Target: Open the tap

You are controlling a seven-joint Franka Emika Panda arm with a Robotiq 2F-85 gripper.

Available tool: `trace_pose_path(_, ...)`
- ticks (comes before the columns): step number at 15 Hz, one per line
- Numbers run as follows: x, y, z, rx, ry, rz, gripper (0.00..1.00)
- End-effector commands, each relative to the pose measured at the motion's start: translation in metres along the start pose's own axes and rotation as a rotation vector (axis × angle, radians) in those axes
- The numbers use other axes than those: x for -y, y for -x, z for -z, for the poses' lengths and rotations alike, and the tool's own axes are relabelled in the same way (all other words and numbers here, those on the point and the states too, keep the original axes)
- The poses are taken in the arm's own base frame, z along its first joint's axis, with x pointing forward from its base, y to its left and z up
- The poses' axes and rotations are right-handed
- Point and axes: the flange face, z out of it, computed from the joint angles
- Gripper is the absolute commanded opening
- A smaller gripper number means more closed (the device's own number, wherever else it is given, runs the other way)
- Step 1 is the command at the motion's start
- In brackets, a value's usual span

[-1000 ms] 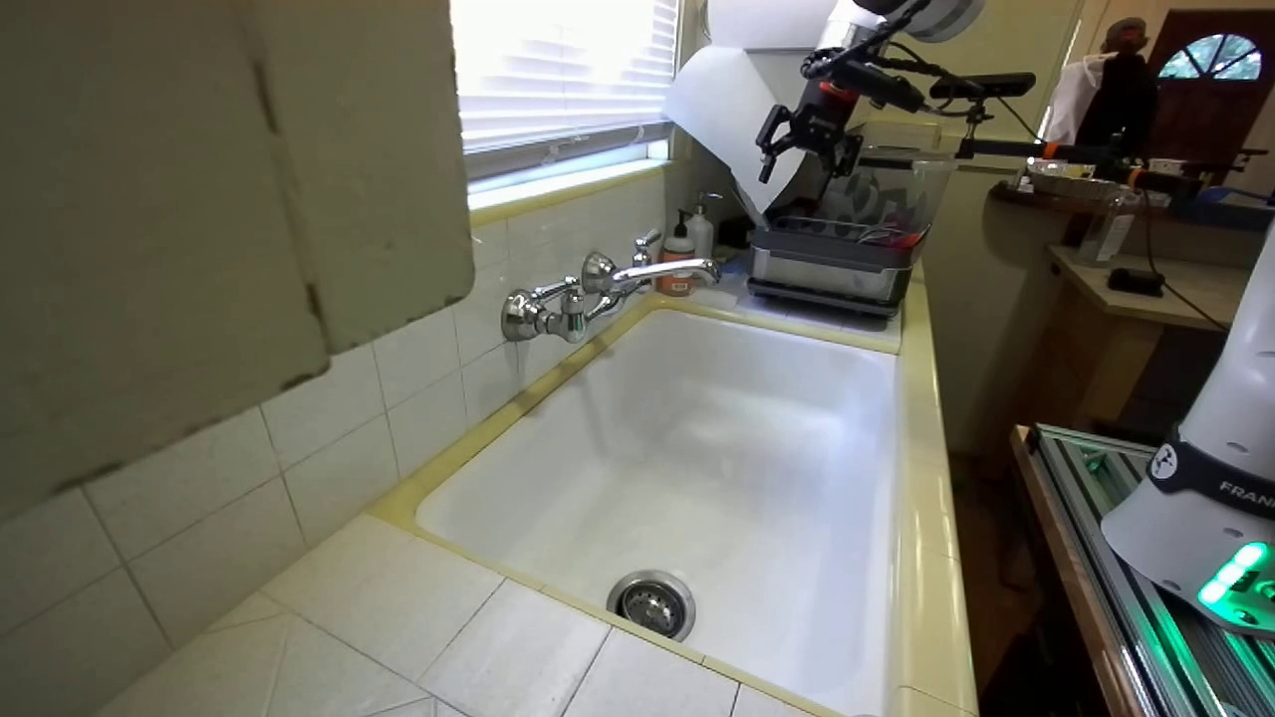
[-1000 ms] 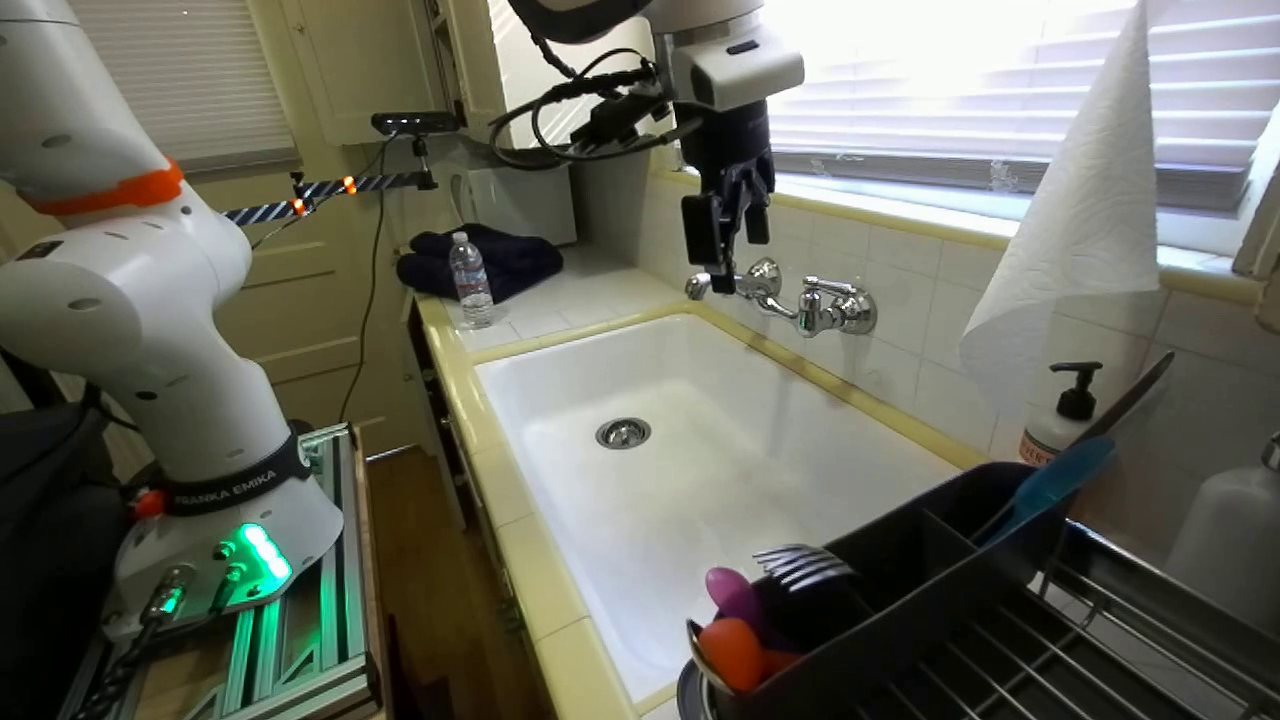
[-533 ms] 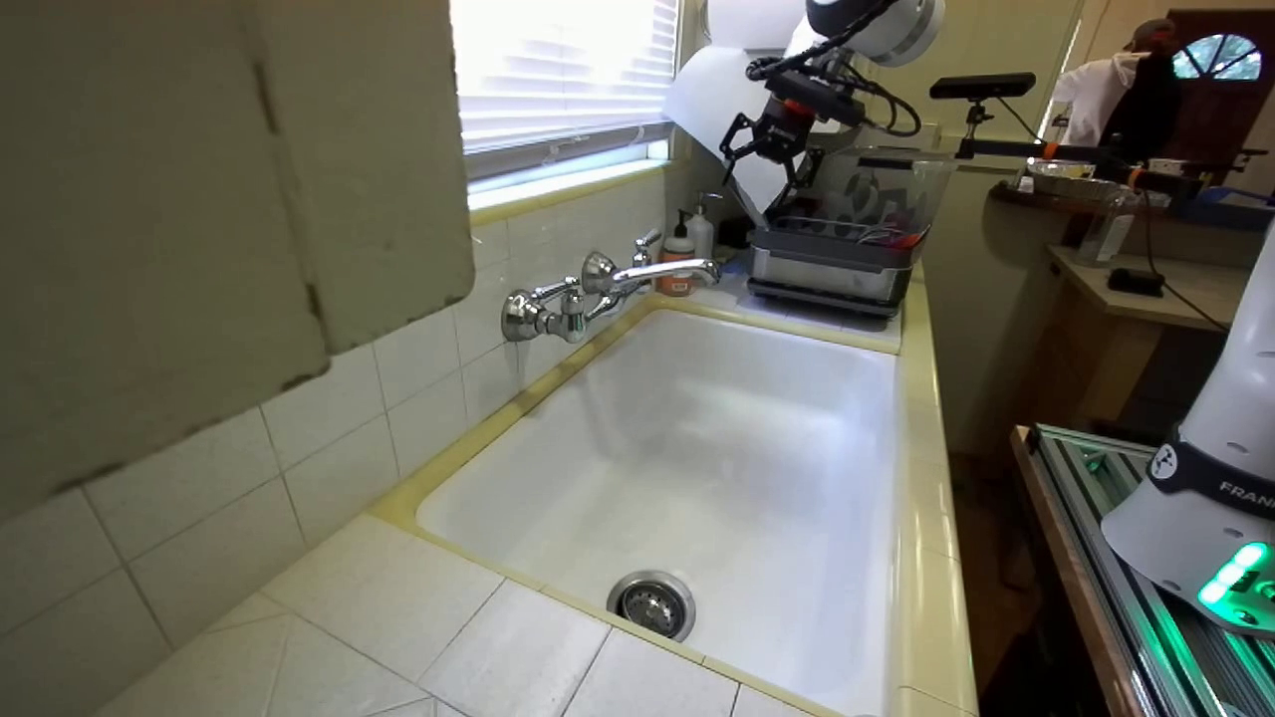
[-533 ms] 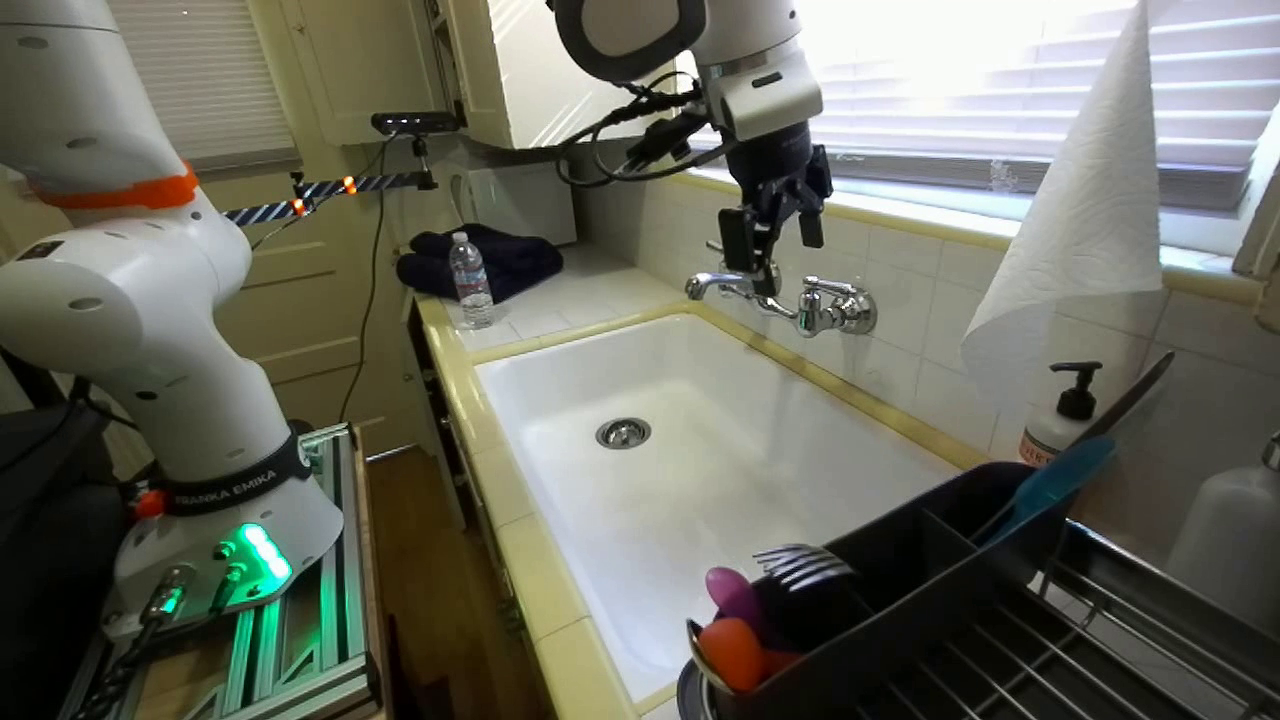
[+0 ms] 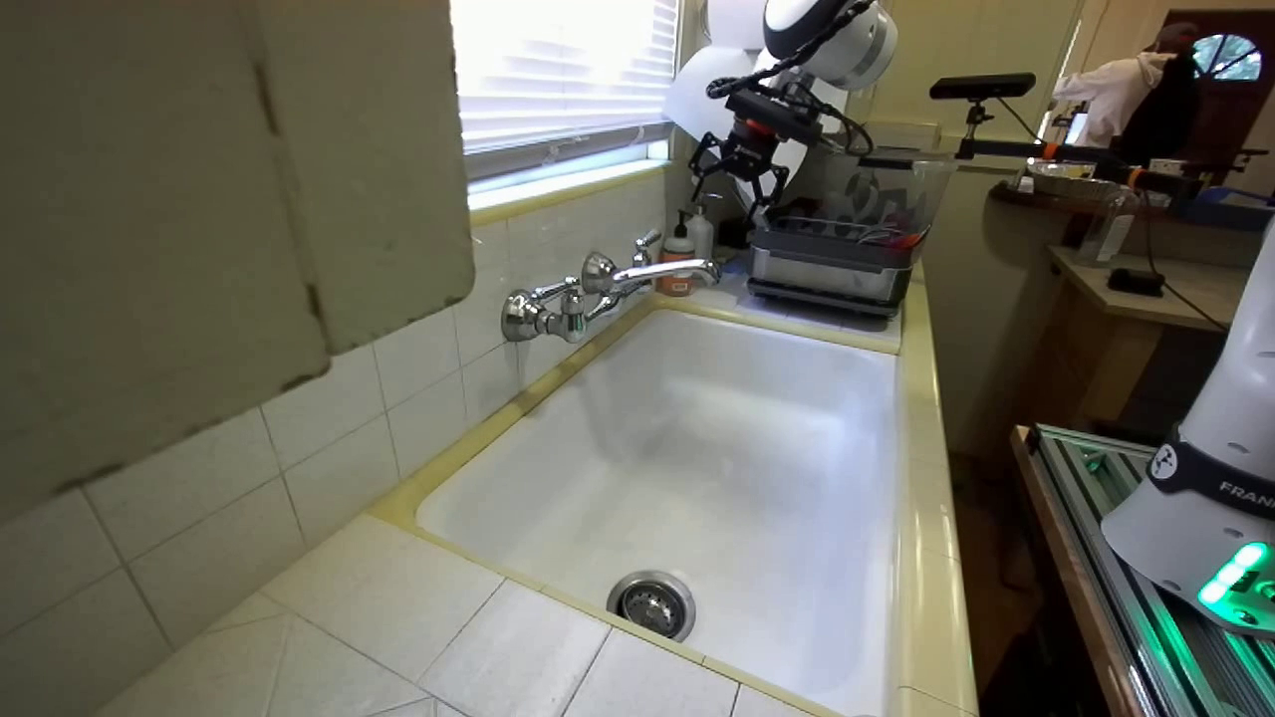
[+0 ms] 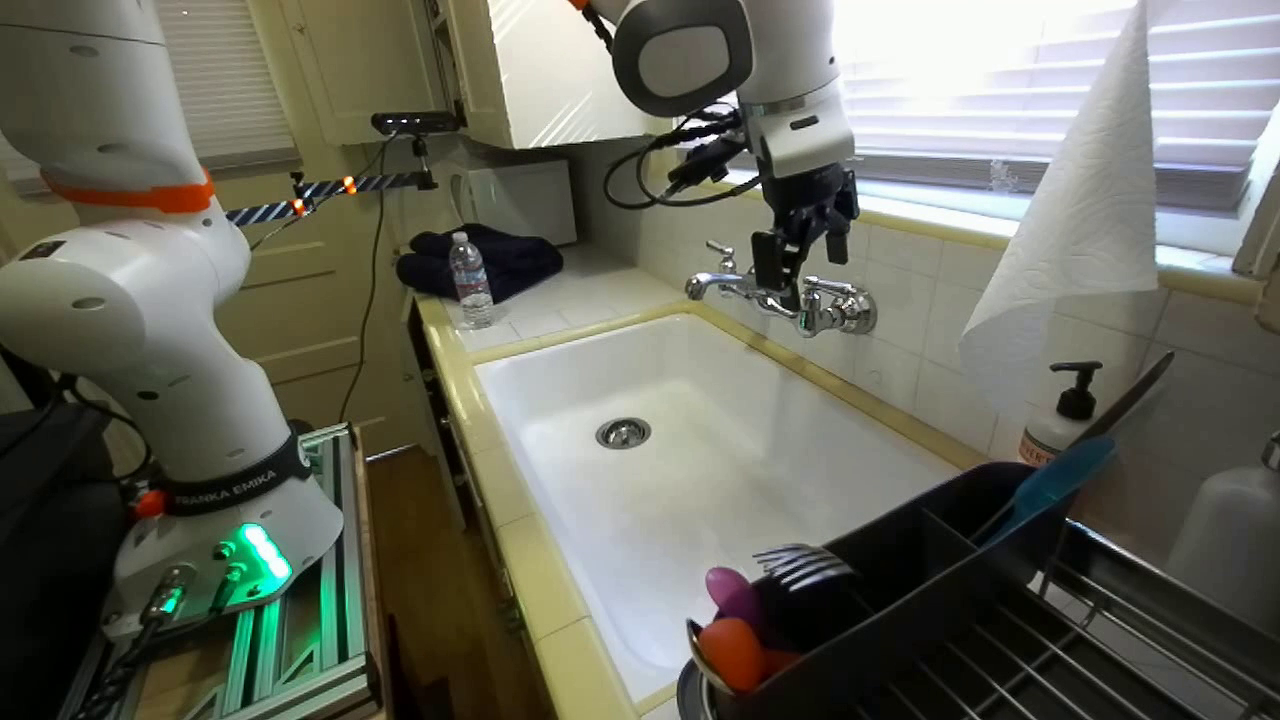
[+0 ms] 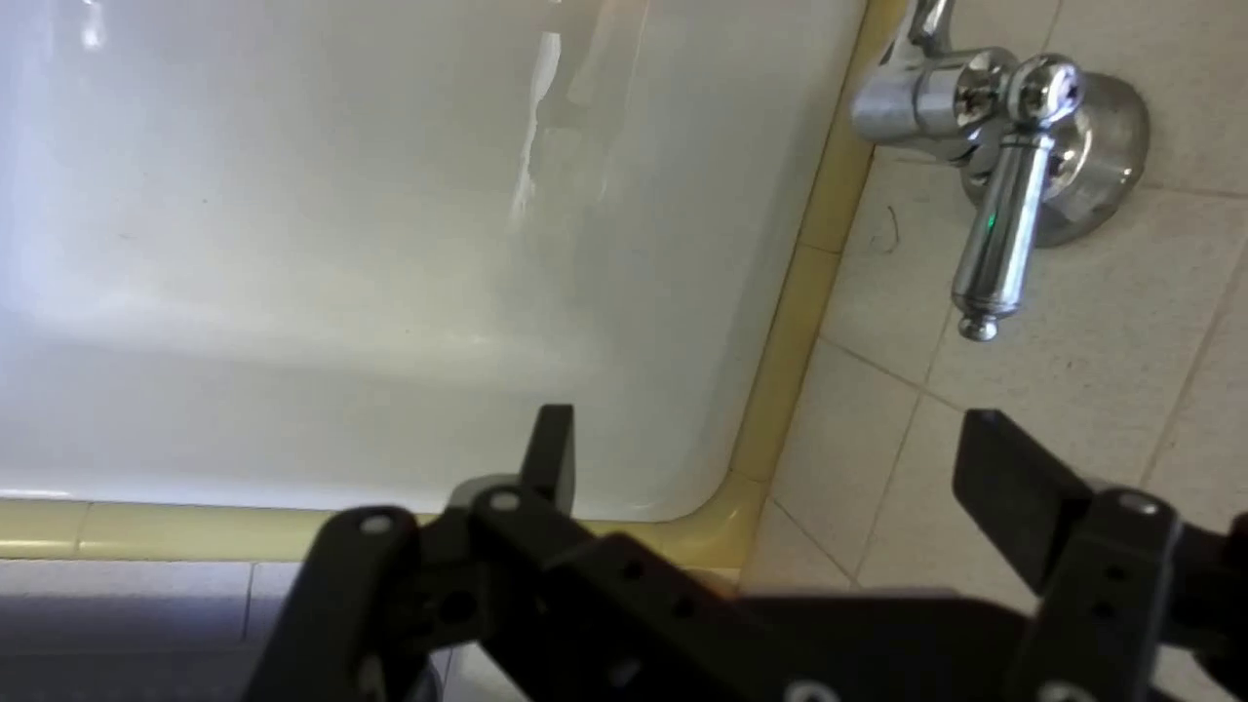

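Gripper [image 7: 765, 458] is spread wide rn, nothing b/w the fingers. In the last sec it's slid toward the wall-side edge of the sink, and both exterior views have it a touch lower too. Net effect: in an exterior view it was partly over the spout [image 6: 718, 281] a sec ago, now it's more in line w/ the lever [image 7: 1004, 224] at the dish rack [image 5: 835, 271] end. Wrist view puts that lever just ahead of the wall-side finger, not b/w the two, and afaict no contact yet.

Tap [image 5: 602, 275] itself hasn't budged: it's on the tile wall [image 5: 339, 438] above the wall-side edge, b/w that edge's corners. No water I can make out over the sink [image 5: 757, 468], so prob still off.

So imo this is approach, no turning done. Next it prob needs to go further along that edge, then straddle the lever or nudge it w/ one finger. Main risk imo: wall-side finger clipping the tile or the lever tip.

Further out, soap bottle [image 6: 1056, 428] by the rack-end wall corner is same as before; person [image 5: 1121, 85] in the bg shifted a bit, n/a for the task.
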Motion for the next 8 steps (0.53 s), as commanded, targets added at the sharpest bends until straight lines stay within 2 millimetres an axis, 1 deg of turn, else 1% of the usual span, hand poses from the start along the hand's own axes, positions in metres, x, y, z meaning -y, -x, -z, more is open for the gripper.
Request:
trace_pose_path(1, 0.022, -0.007, -0.013, 0.033, 0.001, -0.003, 1.00)
trace_pose_path(4, 0.036, -0.010, -0.024, 0.051, 0.009, 0.014, 1.00)
trace_pose_path(8, 0.052, -0.009, -0.044, 0.090, 0.039, 0.028, 1.00)
